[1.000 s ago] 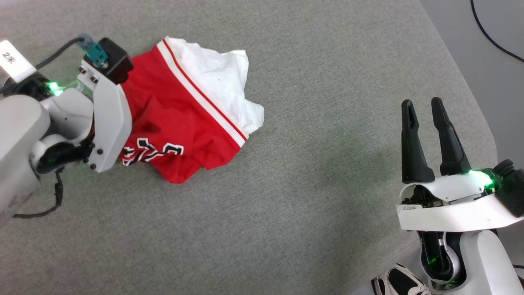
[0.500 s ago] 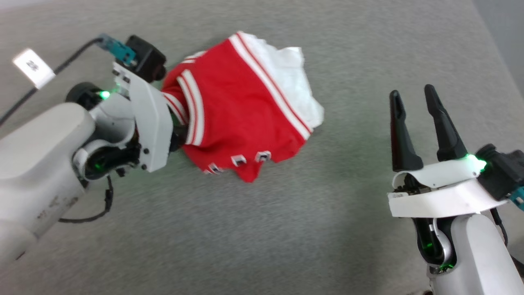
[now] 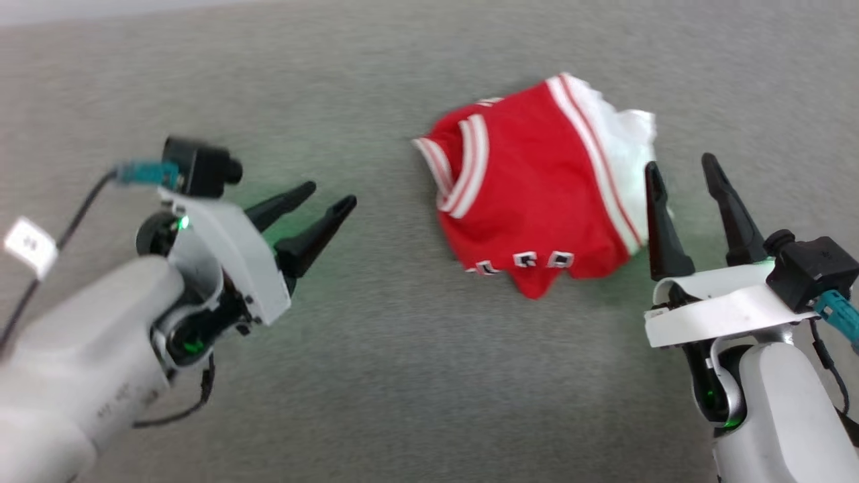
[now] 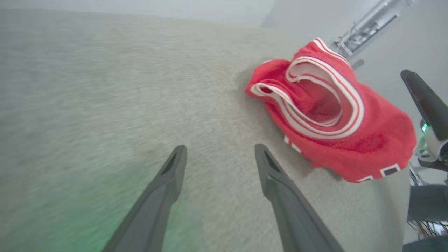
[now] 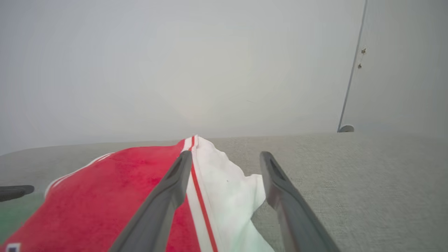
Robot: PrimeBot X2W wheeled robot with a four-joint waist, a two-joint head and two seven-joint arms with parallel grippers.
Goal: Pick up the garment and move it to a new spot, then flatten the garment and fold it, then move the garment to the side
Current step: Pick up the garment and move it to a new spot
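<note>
The garment (image 3: 537, 194) lies bunched on the grey cloth surface, red with white striped trim and a white sleeve on its right side. My left gripper (image 3: 325, 196) is open and empty, a short way to the garment's left with its fingers pointing at it. In the left wrist view the garment (image 4: 332, 119) sits up and to the right of the left gripper (image 4: 218, 152). My right gripper (image 3: 681, 164) is open at the garment's right edge. In the right wrist view the white sleeve (image 5: 227, 196) lies between and under the spread fingers of the right gripper (image 5: 225, 157).
The grey fabric surface (image 3: 402, 376) spreads all around the garment. A pale wall (image 5: 175, 63) rises past its far edge. A thin pole (image 5: 351, 66) stands at the far right.
My left gripper let go of the garment and drew back to the left, now open. The head camera has swung, so the garment sits further right in the picture, close to my right gripper.
</note>
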